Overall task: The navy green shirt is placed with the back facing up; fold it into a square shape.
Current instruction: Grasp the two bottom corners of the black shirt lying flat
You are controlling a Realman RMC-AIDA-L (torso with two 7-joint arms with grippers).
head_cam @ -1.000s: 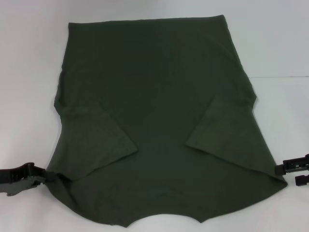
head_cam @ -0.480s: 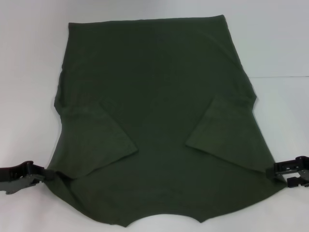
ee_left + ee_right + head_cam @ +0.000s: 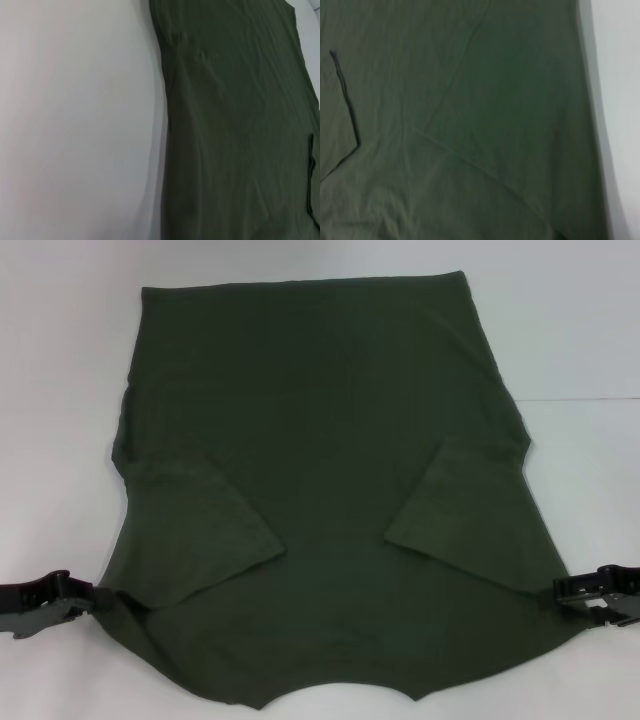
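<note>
The navy green shirt [image 3: 320,420] lies spread flat on the white table [image 3: 60,390], plain side up, collar end near me. Both sleeves are folded inward onto the body, the left sleeve [image 3: 205,525] and the right sleeve [image 3: 455,505]. My left gripper [image 3: 97,600] sits low at the shirt's near-left shoulder corner, shut on the puckered cloth edge. My right gripper [image 3: 560,590] is at the near-right shoulder corner, its fingers open at the cloth edge. The wrist views show only the shirt [image 3: 240,125] [image 3: 445,125] and table, with no fingers in them.
Bare white tabletop [image 3: 580,330] surrounds the shirt on the left, right and far sides. A faint seam in the table [image 3: 590,400] runs along the right. The curved neckline [image 3: 340,692] reaches the near edge of the head view.
My right gripper slid inward to the shirt's near-right corner and its fingers stayed open there. The left gripper stayed at the near-left corner.
</note>
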